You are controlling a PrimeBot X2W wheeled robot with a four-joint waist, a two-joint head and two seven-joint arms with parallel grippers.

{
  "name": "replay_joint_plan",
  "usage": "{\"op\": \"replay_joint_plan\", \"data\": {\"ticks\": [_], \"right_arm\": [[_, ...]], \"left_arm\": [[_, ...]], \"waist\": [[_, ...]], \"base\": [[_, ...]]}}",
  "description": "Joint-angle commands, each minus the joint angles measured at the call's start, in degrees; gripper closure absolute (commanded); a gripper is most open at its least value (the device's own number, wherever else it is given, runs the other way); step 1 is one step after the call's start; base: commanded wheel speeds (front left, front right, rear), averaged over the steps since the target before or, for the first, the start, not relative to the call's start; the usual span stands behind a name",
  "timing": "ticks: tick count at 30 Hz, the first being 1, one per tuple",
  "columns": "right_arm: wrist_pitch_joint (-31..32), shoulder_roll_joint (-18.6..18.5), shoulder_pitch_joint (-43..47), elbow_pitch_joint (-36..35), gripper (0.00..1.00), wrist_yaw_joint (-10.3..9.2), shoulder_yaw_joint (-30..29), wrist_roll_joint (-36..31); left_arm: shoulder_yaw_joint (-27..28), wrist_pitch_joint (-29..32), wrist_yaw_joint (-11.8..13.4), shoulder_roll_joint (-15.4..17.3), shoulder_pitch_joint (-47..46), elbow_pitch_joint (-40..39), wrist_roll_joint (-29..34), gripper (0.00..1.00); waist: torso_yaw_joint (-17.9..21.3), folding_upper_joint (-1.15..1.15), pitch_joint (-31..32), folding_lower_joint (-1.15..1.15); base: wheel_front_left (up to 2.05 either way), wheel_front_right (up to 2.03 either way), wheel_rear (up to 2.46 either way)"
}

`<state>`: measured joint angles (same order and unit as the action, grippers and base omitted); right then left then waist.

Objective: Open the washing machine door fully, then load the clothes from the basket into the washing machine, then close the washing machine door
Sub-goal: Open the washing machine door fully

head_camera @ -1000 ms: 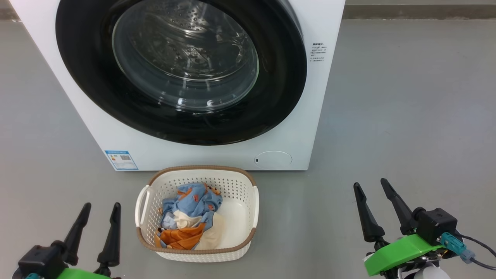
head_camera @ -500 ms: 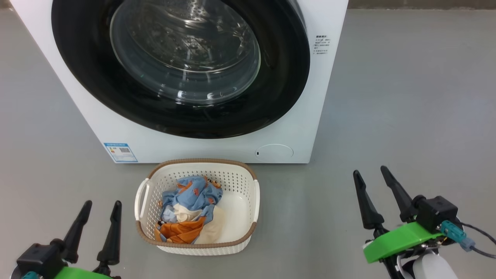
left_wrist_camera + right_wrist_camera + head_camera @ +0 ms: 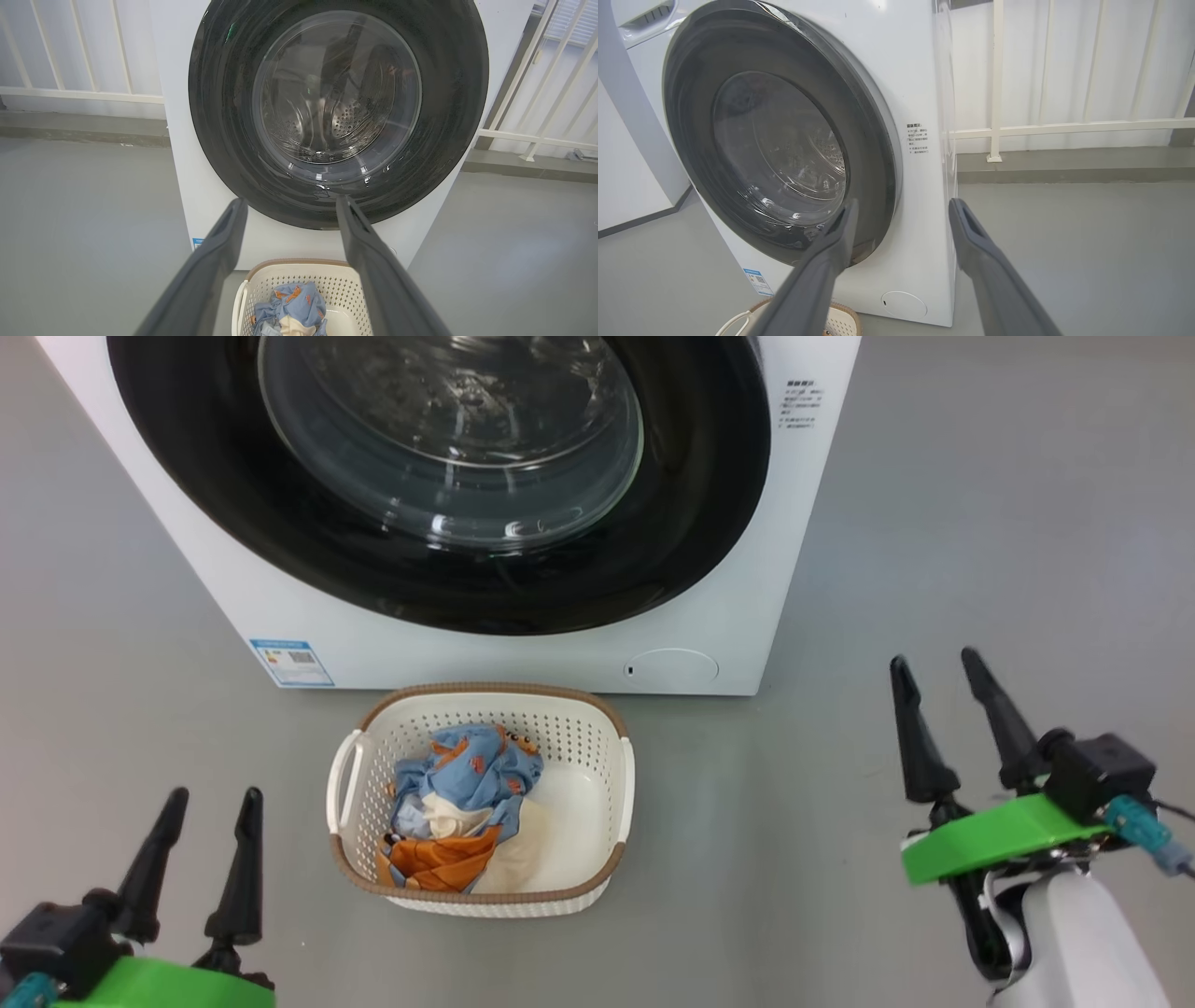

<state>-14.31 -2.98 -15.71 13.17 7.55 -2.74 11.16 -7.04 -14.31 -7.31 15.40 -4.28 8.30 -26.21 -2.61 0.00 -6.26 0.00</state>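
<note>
Jaws released and empty on my left gripper (image 3: 214, 798) at 7 o'clock. Same on my right gripper (image 3: 934, 659) at 4 o'clock. Between them the basket (image 3: 495, 692) sits on the floor (image 3: 980, 523), the clothes (image 3: 467, 784) heaped in its left half. At 12 o'clock, just beyond it, the washing machine door (image 3: 709, 523) is closed on the washing machine (image 3: 467, 658).

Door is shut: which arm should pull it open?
Right, probably. The right claw stands open, farther forward, near the right edge of the washing machine door; its wrist view faces that edge. The left claw, also open, sits low beside the basket.
</note>
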Motion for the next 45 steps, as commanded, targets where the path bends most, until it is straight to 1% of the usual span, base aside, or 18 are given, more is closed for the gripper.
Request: {"op": "replay_joint_plan", "data": {"ticks": [1, 2, 3, 4, 5, 8, 9, 14, 16, 17, 20, 25, 32, 33, 35, 39, 42, 45], "right_arm": [[-0.69, 0.11, -2.22, -1.73, 0.00, -0.06, 1.09, 0.19], [-0.69, 0.11, -2.84, -1.81, 0.05, -0.06, 0.55, 0.37], [-0.69, 0.11, -3.50, -1.94, 0.12, -0.06, 0.02, 0.80], [-0.69, 0.11, -4.15, -2.03, 0.22, -0.06, -0.35, 1.04], [-0.69, 0.11, -4.80, -2.19, 0.51, -0.06, -0.64, 1.14], [-0.69, 0.11, -6.93, -2.72, 0.82, -0.06, -1.45, 2.18], [-0.69, 0.11, -7.70, -2.98, 1.00, -0.06, -1.70, 2.49], [-0.69, 0.11, -11.77, -3.11, 1.00, -0.06, -2.75, 5.94], [-0.69, 0.11, -13.50, -1.69, 1.00, -0.06, -3.11, 8.01], [-0.68, -0.18, -15.53, 0.18, 1.00, -0.06, -3.72, 10.57], [0.00, -1.22, -18.92, 3.09, 1.00, -0.06, -4.37, 14.58], [3.67, -2.67, -24.14, 7.58, 1.00, -0.06, -4.76, 20.74], [10.01, -5.00, -31.24, 11.69, 1.00, -0.06, -6.03, 29.72], [10.01, -5.00, -31.24, 11.69, 1.00, -0.06, -6.03, 29.72], [11.68, -6.16, -34.39, 12.98, 1.00, -0.06, -6.32, 32.84], [13.83, -6.93, -37.00, 14.44, 1.00, -0.06, -5.73, 35.34], [16.63, -7.44, -39.37, 15.84, 1.00, -0.06, -5.23, 38.09], [19.99, -7.38, -41.79, 18.16, 1.00, -0.06, -6.23, 41.69]], "left_arm": [[2.42, -0.69, -0.18, 1.65, -3.32, -1.73, 0.60, 0.00], [2.48, -0.69, -0.18, 1.69, -3.52, -2.02, 0.63, 0.00], [2.60, -0.69, -0.18, 1.72, -3.71, -2.36, 0.56, 0.00], [2.73, -0.69, -0.18, 1.79, -3.86, -2.72, 0.46, 0.00], [2.84, -0.69, -0.18, 1.88, -3.98, -3.05, 0.35, 0.00], [3.36, -0.69, -0.18, 2.30, -4.18, -3.77, 0.23, 0.00], [3.53, -0.69, -0.18, 2.42, -4.23, -3.85, 0.22, 0.00], [3.75, -0.69, -0.18, 2.86, -4.87, -4.28, -0.11, 0.00], [3.72, -0.69, -0.18, 3.04, -5.21, -4.49, -0.29, 0.00], [3.77, -0.69, -0.18, 3.19, -5.48, -4.58, -0.43, 0.00], [3.76, -0.69, -0.18, 3.36, -5.85, -4.86, -0.64, 0.00], [3.88, -0.69, -0.18, 3.48, -6.45, -5.48, -1.00, 0.00], [4.15, -0.69, -0.18, 3.35, -7.37, -7.19, -1.44, 0.00], [4.15, -0.69, -0.18, 3.35, -7.37, -7.19, -1.44, 0.00], [4.42, -0.69, -0.18, 3.28, -7.69, -7.50, -1.76, 0.00], [4.37, -0.69, -0.18, 3.23, -8.11, -7.47, -1.93, 0.00], [4.44, -0.69, -0.18, 3.26, -8.59, -7.51, -2.20, 0.00], [4.50, -0.69, -0.18, 3.40, -9.04, -7.31, -2.41, 0.00]], "waist": [[-0.37, 0.00, -0.81, 0.00], [-0.52, 0.00, -1.22, 0.00], [-0.65, 0.00, -1.64, 0.00], [-0.74, 0.00, -2.07, 0.00], [-0.84, 0.00, -2.49, 0.00], [-1.03, 0.00, -3.73, 0.00], [-1.09, 0.00, -4.09, 0.00], [-1.43, 0.00, -5.81, 0.00], [-1.67, 0.00, -6.58, 0.00], [-1.94, 0.00, -7.23, 0.00], [-2.34, 0.00, -8.30, 0.00], [-2.93, 0.00, -9.94, 0.00], [-3.68, 0.00, -12.13, 0.00], [-3.68, 0.00, -12.13, 0.00], [-3.96, 0.00, -13.28, 0.00], [-4.38, 0.00, -14.34, 0.00], [-4.79, 0.00, -15.43, 0.00], [-5.18, 0.00, -16.45, 0.00]], "base": [[0.00, 0.00, 0.00], [0.00, 0.00, 0.00], [0.00, 0.00, 0.00], [0.00, 0.00, 0.00], [0.00, 0.00, 0.00], [0.00, 0.00, 0.00], [0.00, 0.00, 0.00], [0.00, 0.00, 0.00], [0.00, 0.00, 0.00], [0.00, 0.00, 0.00], [0.00, 0.00, 0.00], [0.00, 0.00, 0.00], [0.00, 0.00, 0.00], [0.00, 0.00, 0.00], [0.00, 0.00, 0.00], [0.00, 0.00, 0.00], [0.00, 0.00, 0.00], [0.00, 0.00, 0.00]]}}
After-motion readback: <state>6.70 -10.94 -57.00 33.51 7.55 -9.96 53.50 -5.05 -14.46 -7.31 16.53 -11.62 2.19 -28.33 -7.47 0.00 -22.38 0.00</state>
